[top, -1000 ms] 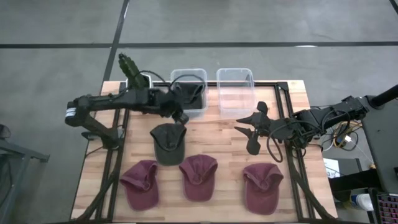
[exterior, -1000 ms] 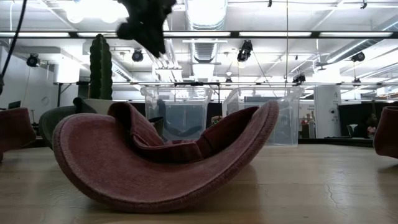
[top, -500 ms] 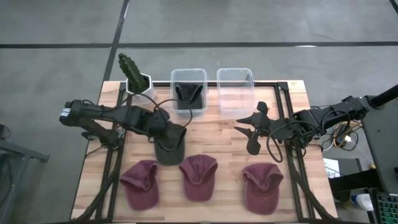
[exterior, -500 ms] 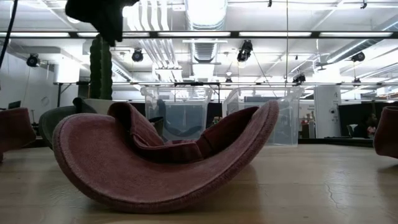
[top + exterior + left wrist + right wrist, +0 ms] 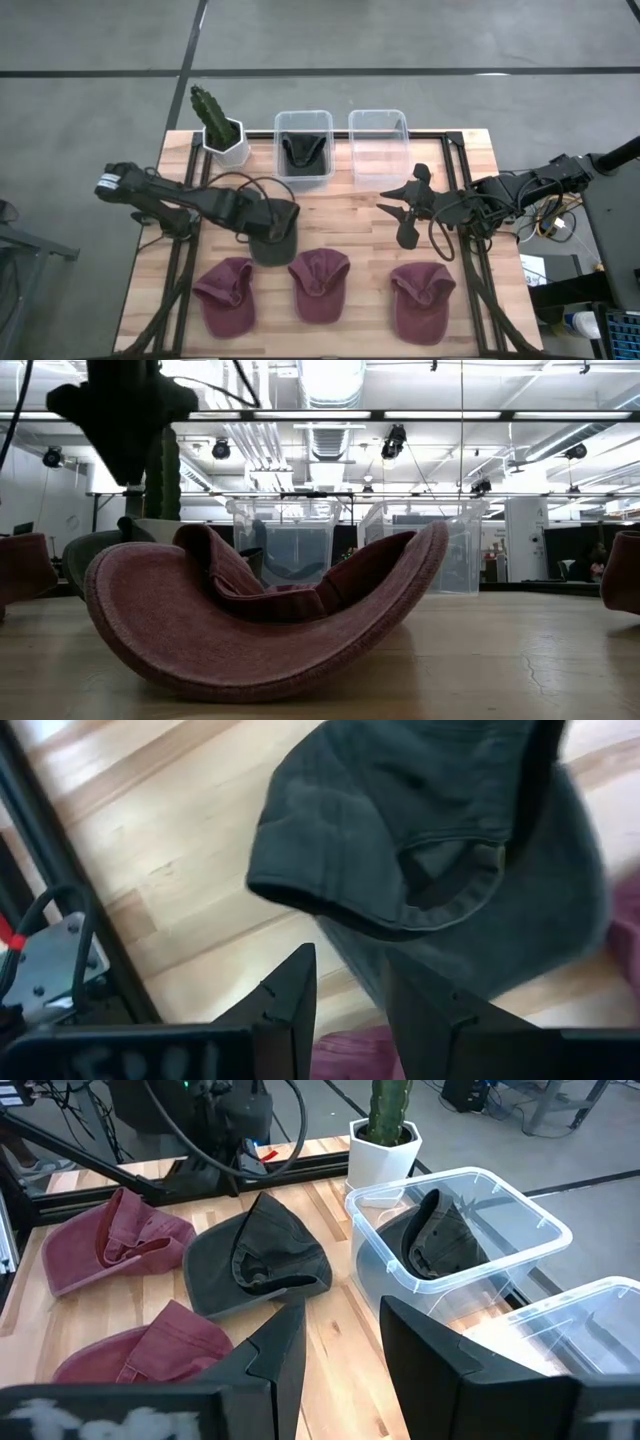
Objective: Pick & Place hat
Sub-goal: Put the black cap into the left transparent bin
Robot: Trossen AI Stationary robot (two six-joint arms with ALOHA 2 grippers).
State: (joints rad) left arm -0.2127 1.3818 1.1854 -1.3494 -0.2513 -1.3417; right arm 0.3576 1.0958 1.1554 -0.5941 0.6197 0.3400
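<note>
A dark green cap [image 5: 270, 242] lies crown-down on the wooden table, behind a row of three maroon caps [image 5: 320, 284]. My left gripper [image 5: 281, 222] is open and hovers just over the green cap's far part. In the left wrist view, the left gripper [image 5: 350, 995] has its fingers standing before the green cap's [image 5: 430, 840] brim edge without touching it. A second dark cap [image 5: 303, 150] lies inside the left clear bin [image 5: 281, 178]. My right gripper [image 5: 398, 208] waits open over the table's right half, away from every cap.
An empty clear bin [image 5: 378, 118] stands beside the left one at the far edge. A cactus in a white pot [image 5: 222, 138] stands at the far left corner. Bare wood lies between the bins and the caps. Black frame rails run along both table sides.
My left gripper has swung away from the left bin toward the table's near edge and come down over the dark green cap. The bin with its dark cap now shows uncovered. The green cap and my right arm have stayed put.
</note>
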